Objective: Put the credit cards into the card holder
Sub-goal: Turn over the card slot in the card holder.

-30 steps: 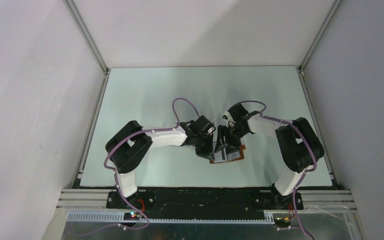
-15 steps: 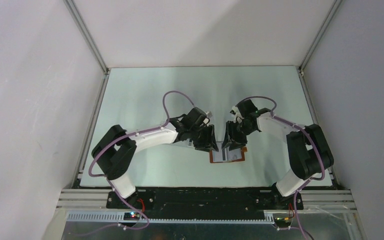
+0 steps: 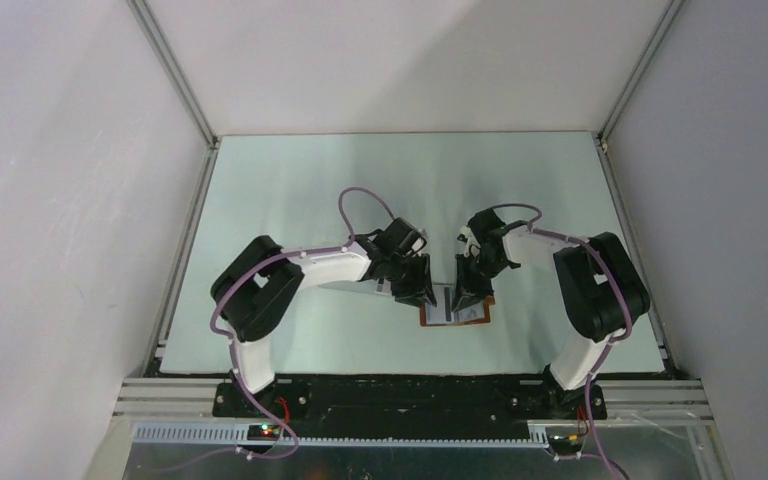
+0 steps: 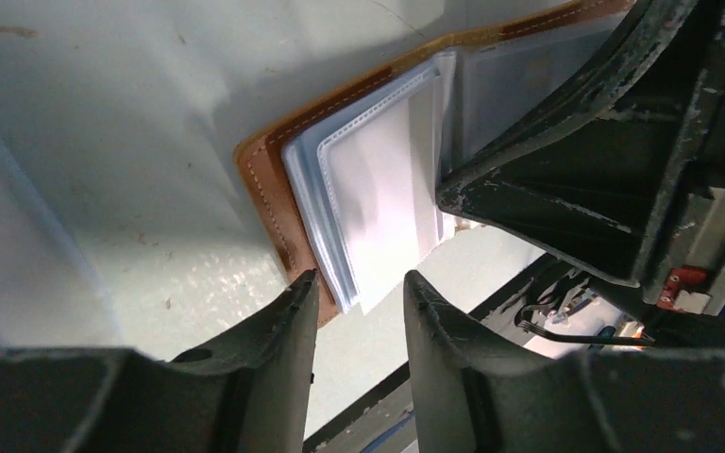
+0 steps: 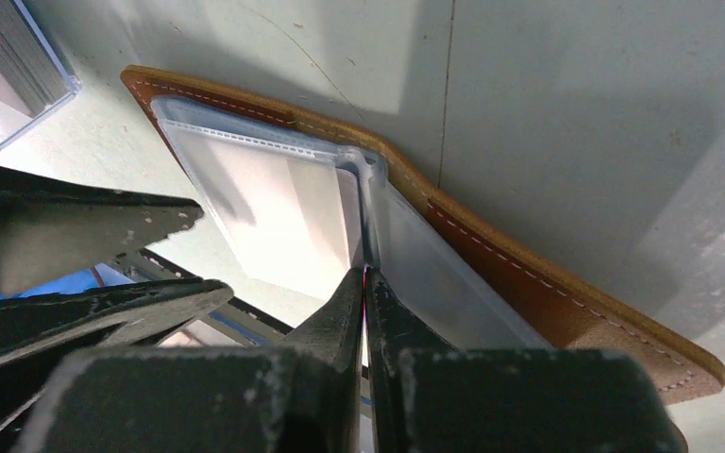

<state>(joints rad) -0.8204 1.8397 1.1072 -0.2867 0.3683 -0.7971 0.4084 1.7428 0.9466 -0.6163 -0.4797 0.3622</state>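
The card holder (image 3: 475, 316) lies open on the table, tan leather with clear sleeves (image 4: 264, 179) (image 5: 529, 274). A pale credit card (image 4: 387, 198) (image 5: 283, 217) sits in the left sleeve, and its near end sticks out past the sleeve. My left gripper (image 3: 418, 291) (image 4: 360, 278) is open just short of the holder's near left corner, with nothing between its fingers. My right gripper (image 3: 467, 292) (image 5: 366, 272) is shut, its tips at the holder's centre fold beside the card. Only a hairline shows between them, and I cannot tell whether a sleeve edge is nipped there.
A stack of pale cards (image 5: 5, 52) in a clear case lies left of the holder, partly under my left arm (image 3: 358, 286). The two grippers stand close together over the holder. The table's black front rail (image 3: 410, 385) runs just below.
The left gripper was shut at the holder, then let go and now stands open. The right gripper has gone from open to shut at the fold. Both arms shifted slightly.
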